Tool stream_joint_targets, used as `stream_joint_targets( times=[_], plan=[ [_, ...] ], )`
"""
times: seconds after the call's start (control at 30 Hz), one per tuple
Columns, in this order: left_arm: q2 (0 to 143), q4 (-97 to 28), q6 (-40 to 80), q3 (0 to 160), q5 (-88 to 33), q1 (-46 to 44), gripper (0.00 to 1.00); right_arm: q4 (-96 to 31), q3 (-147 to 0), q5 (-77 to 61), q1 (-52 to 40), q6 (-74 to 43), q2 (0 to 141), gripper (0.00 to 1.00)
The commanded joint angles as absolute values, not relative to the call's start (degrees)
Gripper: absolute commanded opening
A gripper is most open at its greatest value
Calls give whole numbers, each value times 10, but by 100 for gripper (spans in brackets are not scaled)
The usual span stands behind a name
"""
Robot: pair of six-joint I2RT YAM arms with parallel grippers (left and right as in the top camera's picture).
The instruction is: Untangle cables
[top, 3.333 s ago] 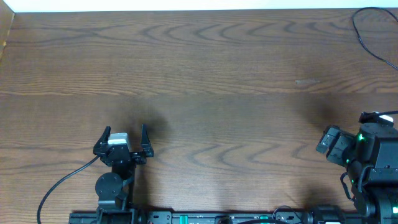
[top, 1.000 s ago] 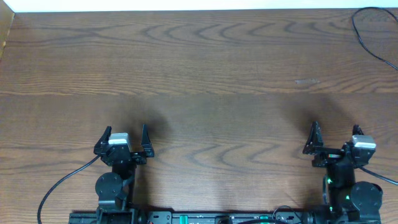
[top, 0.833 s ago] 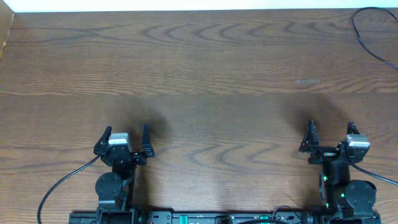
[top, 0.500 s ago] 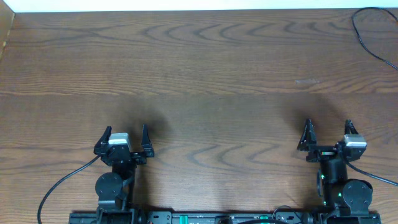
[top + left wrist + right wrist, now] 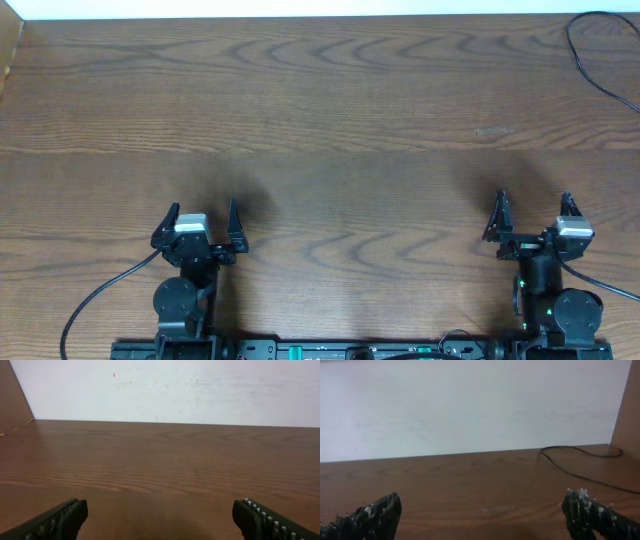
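the right arm differs most from the earliest overhead frame: there it sits folded and turned aside at the table's (image 5: 320, 120) right edge, and now it stands squared at the near edge by the near-right corner, pointing at the far edge. over the last second the right gripper (image 5: 533, 205) has drifted a little toward the left edge and back again. its two fingers are spread wide with only bare wood between them. the left gripper (image 5: 201, 210), by the near edge toward the near-left corner, has not moved; its fingers are spread just as wide and hold nothing.

a white wall (image 5: 200, 385) rises behind the far edge, and a brown side panel (image 5: 627, 405) stands at the right edge. a thicker black arm cable (image 5: 100, 290) curves off the left gripper to the near edge. a faint pale scuff (image 5: 493, 130) marks the wood ahead of the right gripper.

a thin black cord (image 5: 568, 32) loops in the far-right corner and runs off the right edge, well apart from both grippers, nearer the right one. whether it is one of the cables i cannot tell; no small coil shows in any view.
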State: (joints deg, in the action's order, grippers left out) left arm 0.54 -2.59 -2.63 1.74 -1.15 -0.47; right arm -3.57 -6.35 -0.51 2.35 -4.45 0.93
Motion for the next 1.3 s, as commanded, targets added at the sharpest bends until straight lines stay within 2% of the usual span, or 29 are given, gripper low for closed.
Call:
stream_joint_targets(
  times=[0.0,0.27,1.27],
  plan=[
    [2,-40,-28,2,-6,-3,98,-60,-58,-13,26,-27,3,99],
    [2,-40,-28,2,-7,-3,98,-158,-50,-9,27,-27,3,99],
    [2,-40,-28,2,-6,-3,98,-161,-49,-18,26,22,3,99]
  ],
)
